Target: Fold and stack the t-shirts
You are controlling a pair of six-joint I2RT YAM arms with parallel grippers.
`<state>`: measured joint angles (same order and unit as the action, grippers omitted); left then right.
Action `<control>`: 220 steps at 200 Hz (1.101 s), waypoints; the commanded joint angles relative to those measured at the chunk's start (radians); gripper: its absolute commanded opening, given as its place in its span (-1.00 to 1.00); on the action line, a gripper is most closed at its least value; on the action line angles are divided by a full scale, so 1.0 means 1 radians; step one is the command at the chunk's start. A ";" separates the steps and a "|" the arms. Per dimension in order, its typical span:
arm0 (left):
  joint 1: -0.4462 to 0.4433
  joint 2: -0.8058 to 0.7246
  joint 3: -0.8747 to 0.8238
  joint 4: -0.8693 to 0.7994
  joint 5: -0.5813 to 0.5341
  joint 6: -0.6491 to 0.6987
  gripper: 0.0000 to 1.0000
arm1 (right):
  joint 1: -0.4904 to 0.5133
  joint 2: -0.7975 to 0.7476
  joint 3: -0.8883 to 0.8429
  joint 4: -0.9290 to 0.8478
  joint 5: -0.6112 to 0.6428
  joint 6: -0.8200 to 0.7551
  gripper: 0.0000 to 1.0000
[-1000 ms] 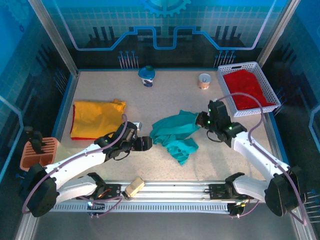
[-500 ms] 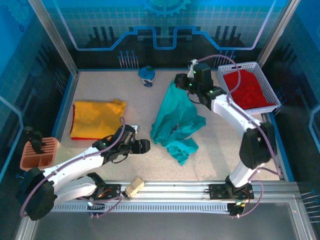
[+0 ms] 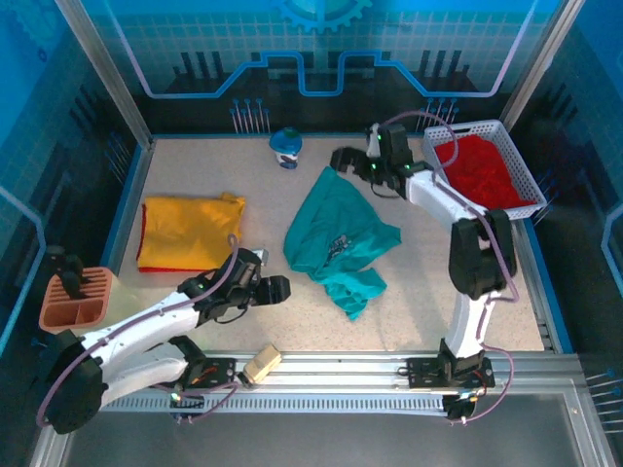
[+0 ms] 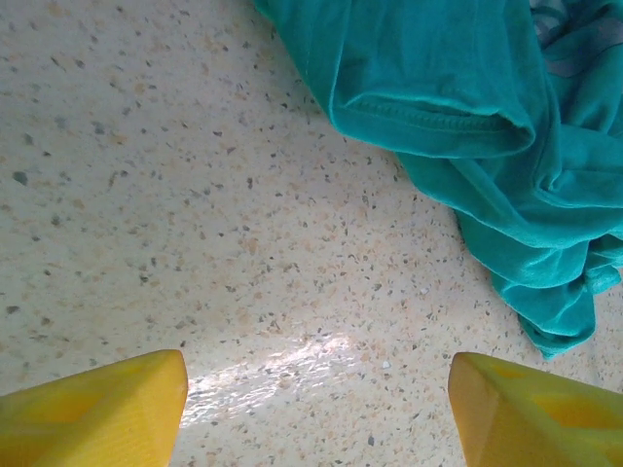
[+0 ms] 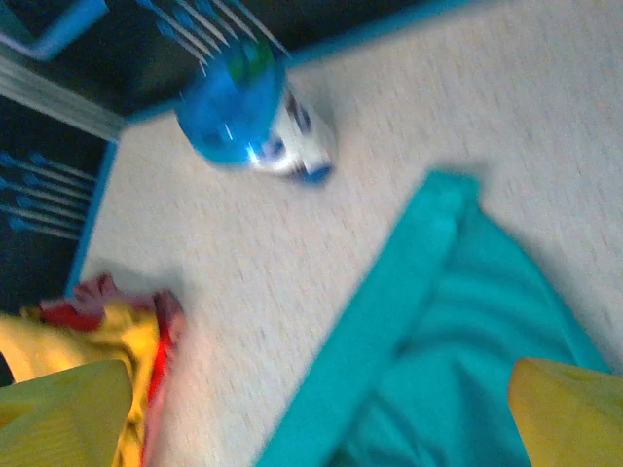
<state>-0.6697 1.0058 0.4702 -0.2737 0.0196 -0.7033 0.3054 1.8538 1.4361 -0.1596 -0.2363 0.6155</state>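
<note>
Top external view: the teal t-shirt [image 3: 336,233] lies rumpled on the table [image 3: 195,170], not yet flat. The right gripper [image 3: 339,161] hovers at its far edge, jaws spread wide, holding nothing; the left gripper [image 3: 277,288] sits near its near-left edge — likewise wide apart and empty. Pinch opposite edges and draw outward evenly — avoid bunching.

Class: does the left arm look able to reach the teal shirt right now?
Probably yes: the left hand is open near the teal shirt, with only bare table between them.
</note>
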 commanded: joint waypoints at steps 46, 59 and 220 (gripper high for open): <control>-0.058 0.236 0.167 0.128 0.078 -0.006 0.50 | 0.011 -0.484 -0.565 -0.180 0.086 -0.089 0.74; -0.087 0.282 0.220 0.144 0.084 -0.013 0.50 | 0.012 -0.563 -0.667 -0.179 0.090 -0.071 0.69; -0.384 0.807 0.702 -0.121 -0.217 -0.172 0.08 | -0.094 -0.863 -0.913 -0.224 0.212 0.122 0.71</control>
<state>-1.0626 1.8194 1.1187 -0.3264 -0.0929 -0.8890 0.2230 1.0164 0.5385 -0.3569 -0.0326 0.7185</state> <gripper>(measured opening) 0.579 0.855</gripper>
